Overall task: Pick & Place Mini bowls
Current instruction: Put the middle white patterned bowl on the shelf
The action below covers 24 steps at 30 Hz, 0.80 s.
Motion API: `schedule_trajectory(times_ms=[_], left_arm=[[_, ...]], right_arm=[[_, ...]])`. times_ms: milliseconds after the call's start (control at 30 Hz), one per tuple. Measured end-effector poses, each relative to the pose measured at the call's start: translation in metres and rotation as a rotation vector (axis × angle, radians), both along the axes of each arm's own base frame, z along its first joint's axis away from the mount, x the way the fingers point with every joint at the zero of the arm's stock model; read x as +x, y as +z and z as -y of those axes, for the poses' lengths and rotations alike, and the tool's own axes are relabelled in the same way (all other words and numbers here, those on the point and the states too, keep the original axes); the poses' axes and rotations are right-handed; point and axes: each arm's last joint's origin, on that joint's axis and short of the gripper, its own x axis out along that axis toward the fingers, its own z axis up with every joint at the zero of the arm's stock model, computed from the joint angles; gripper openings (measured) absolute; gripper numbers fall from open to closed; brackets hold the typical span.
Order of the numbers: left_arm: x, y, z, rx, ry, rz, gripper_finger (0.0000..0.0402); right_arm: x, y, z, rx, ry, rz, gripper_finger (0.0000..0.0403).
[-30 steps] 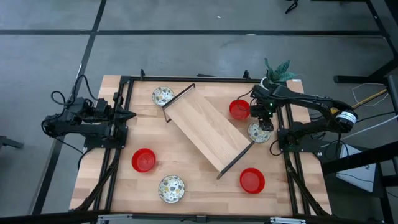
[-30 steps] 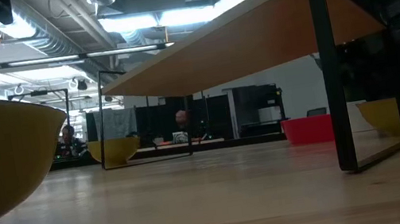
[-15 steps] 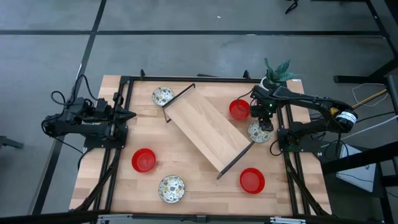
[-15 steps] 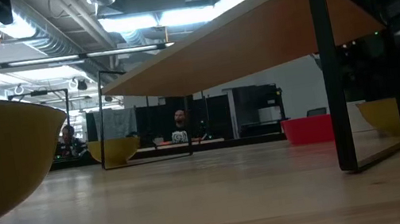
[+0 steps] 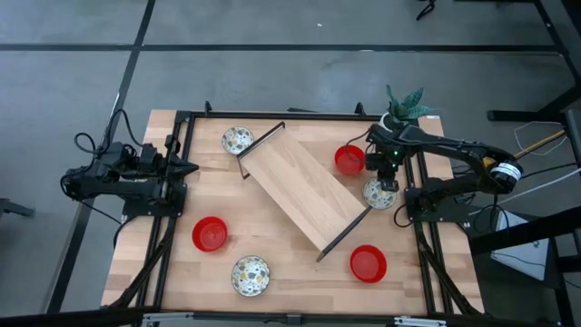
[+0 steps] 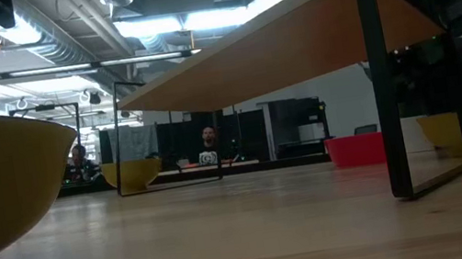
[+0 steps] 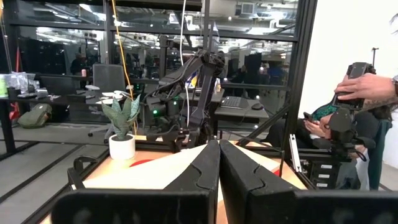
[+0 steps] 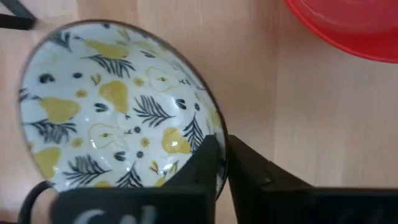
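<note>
- Presently, the right gripper [image 8: 222, 163] is seen pinched on the rim of a patterned mini bowl [image 8: 118, 109], one finger inside the wall and one outside; in the high view this bowl [image 5: 377, 193] sits on the table [image 5: 290, 250] just beside the lower end of the tilted wooden shelf [image 5: 304, 186], with a red mini bowl [image 5: 349, 160] near it.
- The bowl is judged to be glazed ceramic or hard melamine: stiff, light, smooth and rather slippery, and likely to chip if dropped.
- A rim pinch is judged the only workable hold, since the body is too wide for the jaws; a slow, level lift would be advised, as the bowl may swing or slip from a one-sided grip.
- The left gripper [image 7: 219, 163] is pressed together on nothing, parked at the table's left edge.
- Other mini bowls lie well apart around the shelf.
</note>
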Motion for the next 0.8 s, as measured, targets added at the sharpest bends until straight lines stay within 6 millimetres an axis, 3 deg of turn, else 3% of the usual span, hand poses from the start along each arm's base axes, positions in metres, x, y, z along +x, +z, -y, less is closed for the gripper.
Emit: schedule_trajectory(times_ms=[533, 800], left_arm=[[0.0, 0.0, 0.0, 0.0, 0.0, 0.0, 0.0004], [0.0, 0.0, 0.0, 0.0, 0.0, -0.001, 0.0004]], right_arm=[[-0.002, 0.0, -0.003, 0.044, -0.027, -0.011, 0.0016], [-0.005, 0.013, -0.005, 0.035, -0.028, -0.015, 0.0009]])
